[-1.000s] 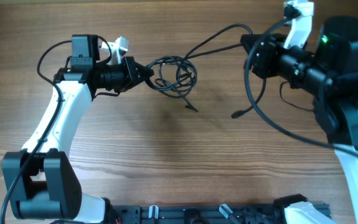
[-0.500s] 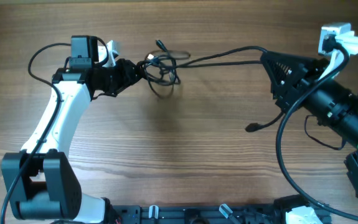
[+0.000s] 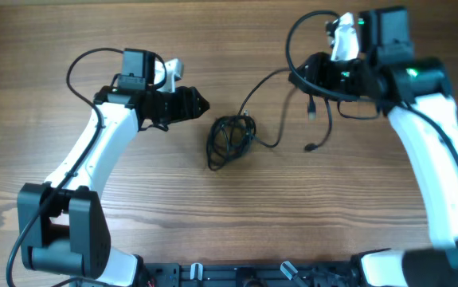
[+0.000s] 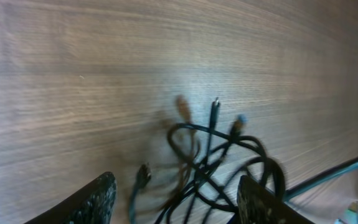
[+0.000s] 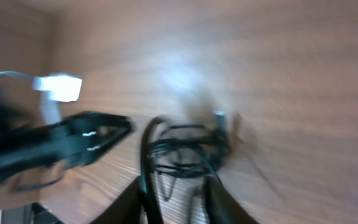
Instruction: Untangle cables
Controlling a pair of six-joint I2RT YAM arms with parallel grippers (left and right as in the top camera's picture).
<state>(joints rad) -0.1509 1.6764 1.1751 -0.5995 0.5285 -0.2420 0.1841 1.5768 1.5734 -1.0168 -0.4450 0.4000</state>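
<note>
Left pincer (image 3: 200,104) is gaping wide, upper left of centre, gripping nothing. Cables (image 3: 230,139) are lying bunched on the table (image 3: 213,215) at mid-frame, near its tips. One strand is running up-right to the right pincer (image 3: 299,73); wrist view is blurring, so cannot tell its grip.

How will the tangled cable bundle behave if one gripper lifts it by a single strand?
Likely floppy: the cable bundle lies in loose, slack loops, so it should sag. Probably light, the cords being thin; the crossed loops may snag.
</note>
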